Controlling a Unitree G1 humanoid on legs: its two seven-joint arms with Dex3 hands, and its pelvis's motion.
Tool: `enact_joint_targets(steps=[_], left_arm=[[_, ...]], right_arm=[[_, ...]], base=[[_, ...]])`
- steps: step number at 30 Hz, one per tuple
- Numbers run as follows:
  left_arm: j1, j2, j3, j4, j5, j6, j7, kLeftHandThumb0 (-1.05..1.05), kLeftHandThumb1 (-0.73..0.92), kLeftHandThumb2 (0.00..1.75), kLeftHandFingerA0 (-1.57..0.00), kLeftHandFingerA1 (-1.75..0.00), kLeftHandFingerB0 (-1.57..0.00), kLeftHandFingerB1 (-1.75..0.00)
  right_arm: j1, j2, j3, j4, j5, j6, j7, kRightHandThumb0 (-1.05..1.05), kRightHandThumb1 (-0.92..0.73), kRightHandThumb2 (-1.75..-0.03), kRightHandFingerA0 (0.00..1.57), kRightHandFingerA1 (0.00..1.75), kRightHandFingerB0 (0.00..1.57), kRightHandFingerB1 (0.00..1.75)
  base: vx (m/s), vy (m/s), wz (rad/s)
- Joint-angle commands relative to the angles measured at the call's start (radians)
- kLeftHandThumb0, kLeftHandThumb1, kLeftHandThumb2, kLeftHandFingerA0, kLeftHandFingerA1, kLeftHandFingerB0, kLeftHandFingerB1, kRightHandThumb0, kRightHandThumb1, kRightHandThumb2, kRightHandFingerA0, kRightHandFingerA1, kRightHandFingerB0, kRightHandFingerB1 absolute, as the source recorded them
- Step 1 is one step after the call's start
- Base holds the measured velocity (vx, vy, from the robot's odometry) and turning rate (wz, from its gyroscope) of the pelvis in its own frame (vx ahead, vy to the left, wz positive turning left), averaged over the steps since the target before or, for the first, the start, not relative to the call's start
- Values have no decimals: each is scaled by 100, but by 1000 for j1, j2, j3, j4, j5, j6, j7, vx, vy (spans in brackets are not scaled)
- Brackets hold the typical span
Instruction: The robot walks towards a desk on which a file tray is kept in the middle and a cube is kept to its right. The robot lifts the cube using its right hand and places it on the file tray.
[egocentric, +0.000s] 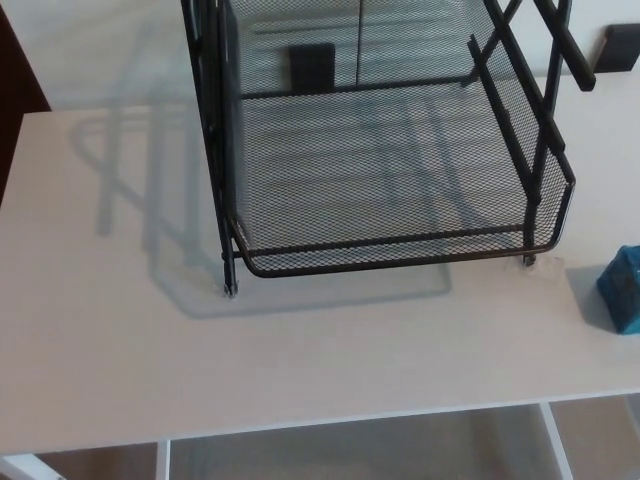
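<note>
Black wire mesh makes up the file tray (380, 180), which stands on the far middle of a white desk (120, 330). Its low front rim faces the near side and runs left to right, with the right end a little farther away than the left, so the tray sits slightly turned. Its side frames and uprights run away toward the far edge and rise out of the top of the view. The bottom shelf is bare, and two small feet touch the desk at the near corners. A pale grey shadow (130, 190) of the tray falls on the desk to its left.

The blue cube (622, 290) rests on the desk to the right of the tray and nearer than its front corner, apart from it. The picture's right edge cuts the cube. It sits turned, with one vertical edge pointing near-left, and shows no long axis.

Neither robot hand shows here, so their state cannot be told.
</note>
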Motion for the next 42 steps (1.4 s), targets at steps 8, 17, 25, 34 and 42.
enact_joint_targets(steps=[8,17,25,34,42], left_arm=[[7,15,29,-29,-32,44,9,-79,73,71,-31,-83,-13,-72],[6,17,16,-49,-16,51,21,-79,53,107,-40,-77,-13,-65],[-36,31,1,33,1,19,11,-76,52,107,-40,-75,-7,-62],[0,28,-7,-38,3,27,8,-82,55,107,-46,-79,-13,-64],[-20,36,-18,-2,11,22,11,-82,74,72,-45,-85,-22,-73]], right_arm=[[-162,-238,314,-572,-100,170,284,-82,-50,-81,0,8,0,0],[-218,-254,733,-490,-347,-27,500,-81,-39,-63,0,9,0,14],[-279,-197,857,-413,-350,-35,515,-58,-32,-81,0,18,0,24],[-314,-170,985,-372,-385,-22,520,-71,-40,-58,0,13,0,26],[-279,-146,1006,-372,-380,-1,543,-63,-39,-74,0,10,6,25]], base=[[-17,-30,1],[-58,-83,1],[-16,-22,0],[0,0,0],[0,0,0]])
